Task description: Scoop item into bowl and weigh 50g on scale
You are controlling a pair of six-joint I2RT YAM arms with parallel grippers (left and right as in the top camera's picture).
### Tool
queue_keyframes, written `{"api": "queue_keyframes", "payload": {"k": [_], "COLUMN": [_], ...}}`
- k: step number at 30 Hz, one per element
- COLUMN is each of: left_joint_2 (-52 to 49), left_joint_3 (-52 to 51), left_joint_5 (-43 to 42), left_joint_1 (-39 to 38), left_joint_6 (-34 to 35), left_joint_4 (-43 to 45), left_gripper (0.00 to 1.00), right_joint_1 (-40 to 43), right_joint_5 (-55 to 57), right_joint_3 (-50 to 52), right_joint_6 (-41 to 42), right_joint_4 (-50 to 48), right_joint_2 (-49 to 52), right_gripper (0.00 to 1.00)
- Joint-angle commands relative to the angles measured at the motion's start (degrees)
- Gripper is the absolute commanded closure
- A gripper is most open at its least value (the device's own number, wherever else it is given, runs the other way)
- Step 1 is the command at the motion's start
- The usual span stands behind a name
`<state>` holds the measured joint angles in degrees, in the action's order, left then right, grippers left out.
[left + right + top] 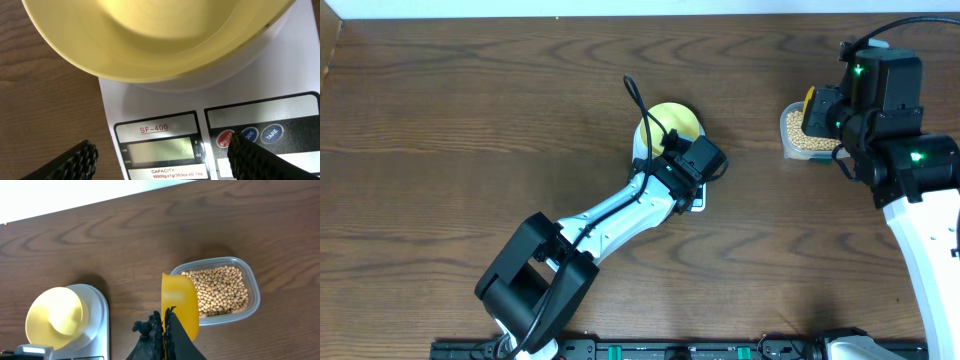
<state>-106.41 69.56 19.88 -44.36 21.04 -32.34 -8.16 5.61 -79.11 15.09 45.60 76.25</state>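
The pale yellow bowl (672, 120) (150, 40) stands empty on the white scale (150, 100) (98, 317). My left gripper (162, 165) hovers open low over the scale's front. One of its fingers (257, 160) is by the round buttons, the other (75, 162) is over the wood left of the scale. The display (160, 150) is dim. My right gripper (164, 322) is shut on the handle of a bright yellow scoop (179, 302), which looks empty at the left rim of the clear tub (253, 287). The item, tan beans (220, 287), lies in that tub.
The tub (802, 138) sits at the right of the dark wooden table (470, 120), about a hand's width from the scale. My left arm (610, 215) stretches diagonally from the front edge to the scale. A white wall borders the far side.
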Motion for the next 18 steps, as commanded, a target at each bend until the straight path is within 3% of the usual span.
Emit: {"api": "queue_keyframes", "payload": {"k": [1,18], "left_joint_2": [-1.1,-1.1], "left_joint_3": [-1.5,-2.4], "left_joint_5": [1.6,1.6], "left_joint_1": [-0.1,-0.1], "left_joint_6": [0.8,1.5], "left_joint_4": [0.0,1.6], "left_gripper": [0.15,0.15], "right_joint_1": [0.2,0.2], "right_joint_5": [-0.2,-0.2], "right_joint_3": [-1.0,-1.0], "right_joint_6": [0.7,0.7], "right_joint_4": [0.0,-0.2], "right_joint_2": [0.3,0.3], "right_gripper": [0.99,0.99]}}
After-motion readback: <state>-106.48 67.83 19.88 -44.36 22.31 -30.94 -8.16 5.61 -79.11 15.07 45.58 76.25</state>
